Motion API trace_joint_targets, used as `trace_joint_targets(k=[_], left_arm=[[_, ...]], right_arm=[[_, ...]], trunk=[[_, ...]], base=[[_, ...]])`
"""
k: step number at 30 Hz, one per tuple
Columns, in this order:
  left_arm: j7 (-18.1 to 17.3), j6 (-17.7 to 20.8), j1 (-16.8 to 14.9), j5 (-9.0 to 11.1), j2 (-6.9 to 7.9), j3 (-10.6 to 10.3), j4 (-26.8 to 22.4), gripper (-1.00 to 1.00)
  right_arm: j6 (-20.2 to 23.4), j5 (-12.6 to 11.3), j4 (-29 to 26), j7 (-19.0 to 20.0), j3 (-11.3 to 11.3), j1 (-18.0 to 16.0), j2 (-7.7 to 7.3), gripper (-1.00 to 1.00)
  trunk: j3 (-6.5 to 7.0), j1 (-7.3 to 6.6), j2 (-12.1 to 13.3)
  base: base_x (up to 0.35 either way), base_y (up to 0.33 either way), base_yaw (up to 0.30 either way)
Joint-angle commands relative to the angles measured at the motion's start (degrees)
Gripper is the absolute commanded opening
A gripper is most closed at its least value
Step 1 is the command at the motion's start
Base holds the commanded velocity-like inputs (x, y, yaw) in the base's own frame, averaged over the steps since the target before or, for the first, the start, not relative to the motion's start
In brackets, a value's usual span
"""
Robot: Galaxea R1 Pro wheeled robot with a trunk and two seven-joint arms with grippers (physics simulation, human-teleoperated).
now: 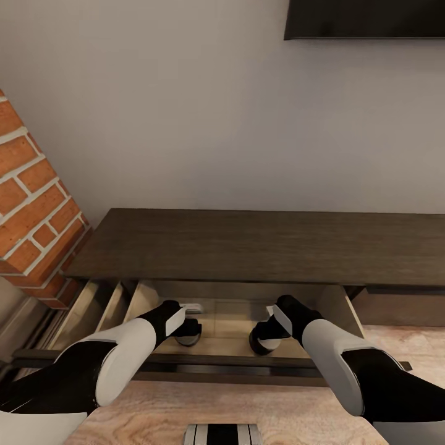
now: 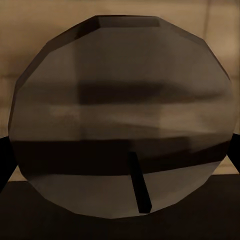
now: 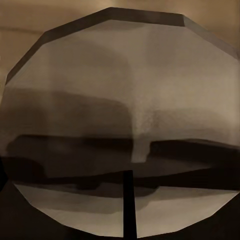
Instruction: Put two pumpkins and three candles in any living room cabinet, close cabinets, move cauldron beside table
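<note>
While claws hide, wrist views show candles [image 2: 120, 120].

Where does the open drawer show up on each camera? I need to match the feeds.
Head view: the open drawer sits low at centre, just under the cabinet top.
Left wrist view: its pale lining shows behind a close candle.
Right wrist view: pale lining again, behind a second candle.
Shared landmark: the drawer's pale wood lining.
</note>
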Motion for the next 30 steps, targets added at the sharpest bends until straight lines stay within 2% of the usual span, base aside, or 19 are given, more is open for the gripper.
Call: trace_joint_targets(k=[1, 22, 30], left_arm=[[0.4, 0.1, -0.1, 0.4, -0.02, 0.1, 0.1, -1.00], [0.4, 0.1, -0.1, 0.4, -0.02, 0.2, 0.1, -1.00], [0.4, 0.1, -0.1, 0.4, -0.02, 0.2, 0.2, -1.00]], right_arm=[[0.3, -0.1, -0.1, 0.2, 0.3, 0.0, -0.02, 1.00], [0.1, -0.1, -0.1, 0.6, 0.3, 0.0, -0.02, 1.00], [-6.8, -0.1, -0.1, 0.6, 0.2, 0.1, -0.02, 1.00]], trunk=[[-0.04, -0.01, 0.0], [-0.04, -0.01, 0.0], [-0.04, -0.01, 0.0]], base=[[0.000, 0.000, 0.000], [0.000, 0.000, 0.000], [0.000, 0.000, 0.000]])
